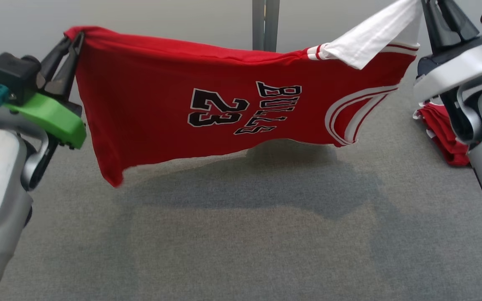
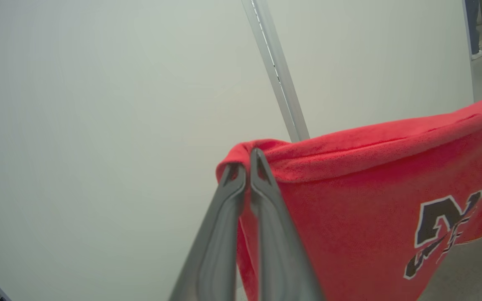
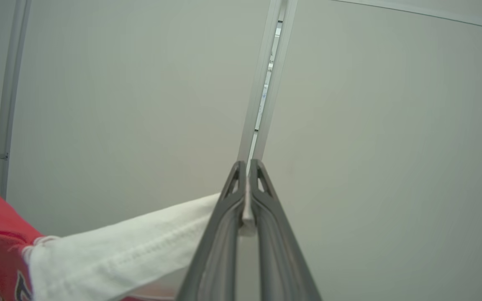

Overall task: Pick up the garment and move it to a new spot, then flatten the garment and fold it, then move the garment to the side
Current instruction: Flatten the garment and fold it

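The garment (image 1: 207, 113) is a red basketball jersey with "BULLS 23" in black, turned sideways, and white trim. It hangs stretched in the air above the grey table (image 1: 241, 234). My left gripper (image 1: 75, 37) is shut on its red corner at the upper left; the left wrist view shows the same gripper (image 2: 247, 161) pinching red cloth (image 2: 349, 200). My right gripper (image 1: 427, 4) is shut on the white strap at the upper right; in the right wrist view the gripper (image 3: 247, 167) clamps the white fabric (image 3: 140, 242).
A pile of red cloth (image 1: 442, 129) lies on the table at the right, beside my right arm. A metal post (image 1: 265, 25) stands against the pale wall behind the jersey. The grey tabletop stretches below the hanging jersey.
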Controlling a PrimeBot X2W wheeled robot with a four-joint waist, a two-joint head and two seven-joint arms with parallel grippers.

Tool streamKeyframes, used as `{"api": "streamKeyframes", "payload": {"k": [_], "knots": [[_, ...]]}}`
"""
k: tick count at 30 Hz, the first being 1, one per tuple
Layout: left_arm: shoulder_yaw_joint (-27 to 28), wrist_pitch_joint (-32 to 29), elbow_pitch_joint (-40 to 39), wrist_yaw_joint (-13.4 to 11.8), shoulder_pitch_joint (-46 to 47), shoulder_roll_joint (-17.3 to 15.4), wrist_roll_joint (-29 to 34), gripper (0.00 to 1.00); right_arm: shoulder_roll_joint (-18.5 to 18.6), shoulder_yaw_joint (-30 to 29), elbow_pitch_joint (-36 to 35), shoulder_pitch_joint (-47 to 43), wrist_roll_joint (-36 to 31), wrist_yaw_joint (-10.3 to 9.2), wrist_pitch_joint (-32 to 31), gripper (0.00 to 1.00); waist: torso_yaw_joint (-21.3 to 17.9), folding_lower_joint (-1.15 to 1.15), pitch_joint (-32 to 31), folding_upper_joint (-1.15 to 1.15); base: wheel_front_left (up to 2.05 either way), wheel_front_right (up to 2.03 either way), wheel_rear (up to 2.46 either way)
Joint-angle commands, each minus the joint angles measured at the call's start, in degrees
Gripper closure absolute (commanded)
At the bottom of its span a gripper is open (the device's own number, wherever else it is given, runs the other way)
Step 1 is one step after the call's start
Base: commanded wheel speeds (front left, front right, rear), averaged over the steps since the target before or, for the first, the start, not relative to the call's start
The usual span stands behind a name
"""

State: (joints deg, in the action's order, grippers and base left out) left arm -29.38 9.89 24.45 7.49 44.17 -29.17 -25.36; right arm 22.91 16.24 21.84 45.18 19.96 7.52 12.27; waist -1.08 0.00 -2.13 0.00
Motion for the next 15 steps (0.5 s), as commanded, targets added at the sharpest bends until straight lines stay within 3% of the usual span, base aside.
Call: {"api": "streamKeyframes", "payload": {"k": [1,8,15], "knots": [[-0.65,-0.24,0.92,-0.01,2.1,-0.59,-0.9,1.0,0.25,1.1,1.09,1.96,0.13,-0.07,-0.68,1.0,-0.98,0.0,1.96,0.0,0.0,0.0,0.0],[-3.62,-2.11,4.08,-0.01,12.67,-1.8,-2.15,1.0,2.23,6.57,4.4,14.95,0.17,-0.08,-3.21,1.0,-1.98,0.0,12.26,0.0,0.0,0.0,0.0],[-7.69,-1.31,7.88,-0.04,26.23,-1.61,2.02,1.0,4.21,6.81,8.88,29.12,-1.65,-0.08,-4.07,1.0,-0.55,0.0,22.97,0.0,0.0,0.0,0.0]]}}
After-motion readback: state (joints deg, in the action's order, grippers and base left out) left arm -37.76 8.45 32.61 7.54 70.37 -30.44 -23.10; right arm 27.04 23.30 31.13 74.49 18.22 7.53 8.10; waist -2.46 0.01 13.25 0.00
